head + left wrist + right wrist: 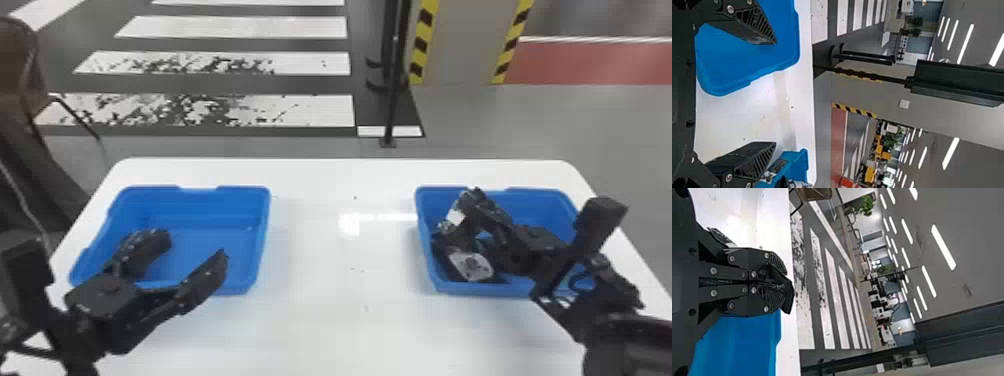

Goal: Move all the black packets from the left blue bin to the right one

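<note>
right gripper is empty and nearly shut; black packet in right bin looks light, floppy, kinda slick, so I'd pinch mid-body; left gripper is wide apart over left bin

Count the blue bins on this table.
2. One blue bin sits on the left side of the table; the other blue bin, with packets in it, sits on the right side.
</note>
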`<state>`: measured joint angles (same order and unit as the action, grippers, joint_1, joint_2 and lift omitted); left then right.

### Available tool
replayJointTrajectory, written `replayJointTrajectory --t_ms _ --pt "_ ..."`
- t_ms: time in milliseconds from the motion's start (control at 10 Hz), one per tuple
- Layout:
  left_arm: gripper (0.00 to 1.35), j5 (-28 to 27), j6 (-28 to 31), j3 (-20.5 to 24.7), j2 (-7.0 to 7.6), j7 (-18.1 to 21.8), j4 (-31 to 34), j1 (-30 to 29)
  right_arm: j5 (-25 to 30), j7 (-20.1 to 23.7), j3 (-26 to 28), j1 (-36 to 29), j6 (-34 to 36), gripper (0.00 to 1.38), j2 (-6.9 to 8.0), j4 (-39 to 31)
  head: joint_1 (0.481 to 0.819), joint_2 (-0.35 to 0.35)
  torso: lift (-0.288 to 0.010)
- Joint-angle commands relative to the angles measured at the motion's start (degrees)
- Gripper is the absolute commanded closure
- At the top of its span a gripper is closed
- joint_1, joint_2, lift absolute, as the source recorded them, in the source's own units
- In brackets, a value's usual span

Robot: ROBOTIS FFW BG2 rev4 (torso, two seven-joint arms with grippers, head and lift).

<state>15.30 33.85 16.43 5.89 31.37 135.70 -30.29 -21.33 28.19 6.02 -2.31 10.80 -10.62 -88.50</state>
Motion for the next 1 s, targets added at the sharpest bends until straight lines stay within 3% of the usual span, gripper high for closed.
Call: replayJointTrajectory --t_ms 0,100,200,400,700,900 --pt "0.14 -0.56 -0.39 1.62 -0.62 0.00 0.64 -0.50 2.60 -2.18 0.03 1.05 -3.63 0.65 -0.90 2.79 0.695 -0.013 -0.140" --pt "0.14 -1.25 -0.24 2.42 -0.80 0.00 0.64 -0.50 2.94 -5.08 0.38 -2.61 -4.90 0.15 -0.98 -1.43 0.695 -0.018 -0.140" --pt "0.13 -2.28 0.32 3.57 -0.97 -0.17 0.50 -0.50 3.05 -7.62 0.38 -7.67 -5.74 0.05 -0.90 -7.34 0.695 -0.027 -0.140" --pt "0.13 -3.99 1.44 6.88 -1.41 -0.35 0.50 -0.08 3.05 -9.73 0.49 -17.93 -8.13 0.17 0.42 -18.16 0.695 0.004 -0.140" --pt "0.13 -10.16 7.35 11.11 -1.41 -1.05 -0.35 3.44 2.48 -11.14 0.38 -32.28 -8.42 0.18 2.44 -32.51 0.695 0.102 -0.140" --pt "0.13 -14.27 12.97 11.22 0.17 -1.23 -5.13 8.92 0.31 -11.05 -0.08 -37.06 -8.28 0.18 2.71 -36.16 0.695 0.196 -0.140"
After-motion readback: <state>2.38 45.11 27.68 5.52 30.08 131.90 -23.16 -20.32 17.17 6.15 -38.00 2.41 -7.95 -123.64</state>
